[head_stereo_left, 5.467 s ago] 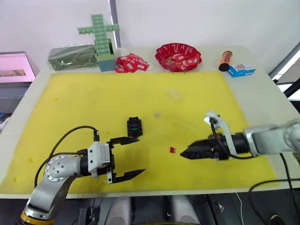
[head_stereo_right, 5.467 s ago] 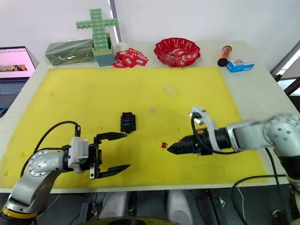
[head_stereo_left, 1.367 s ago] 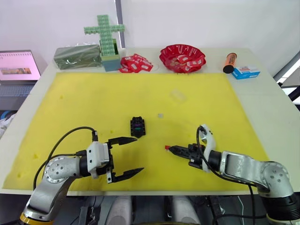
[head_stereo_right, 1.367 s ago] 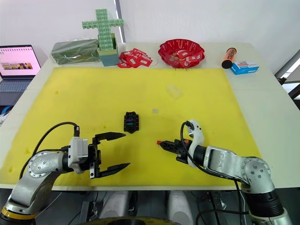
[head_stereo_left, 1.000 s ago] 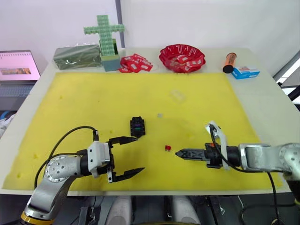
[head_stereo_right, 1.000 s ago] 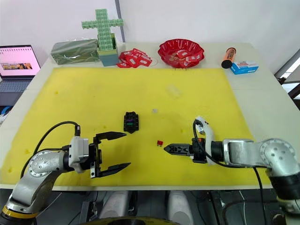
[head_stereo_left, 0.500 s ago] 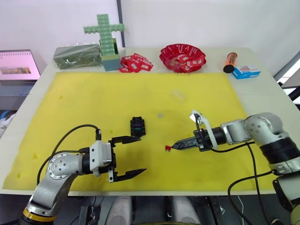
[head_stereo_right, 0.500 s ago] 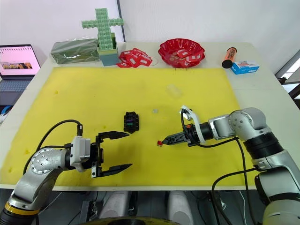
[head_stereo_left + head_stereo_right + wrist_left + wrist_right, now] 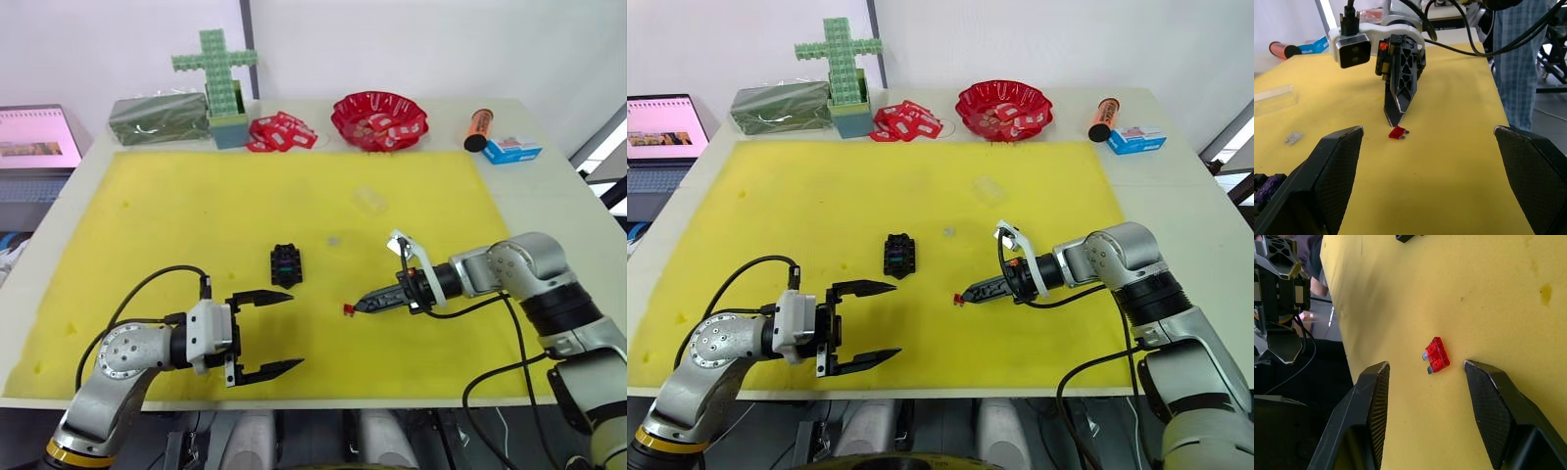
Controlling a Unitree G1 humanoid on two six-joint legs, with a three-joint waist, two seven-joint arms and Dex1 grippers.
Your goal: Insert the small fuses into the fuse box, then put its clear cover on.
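A little in front of the surface's middle, red fuse (image 9: 1437,355) is shown lying free | right gripper (image 9: 1425,382) jaws spread around it, untouched | left gripper (image 9: 266,333) jaws spread, empty | fuse box (image 9: 284,264) beyond.

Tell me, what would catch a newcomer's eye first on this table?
Probably the bright yellow mat covering most of the table, and the right gripper pointing at a tiny red fuse near the mat's middle. At the back stand a green block cross and a red bowl.
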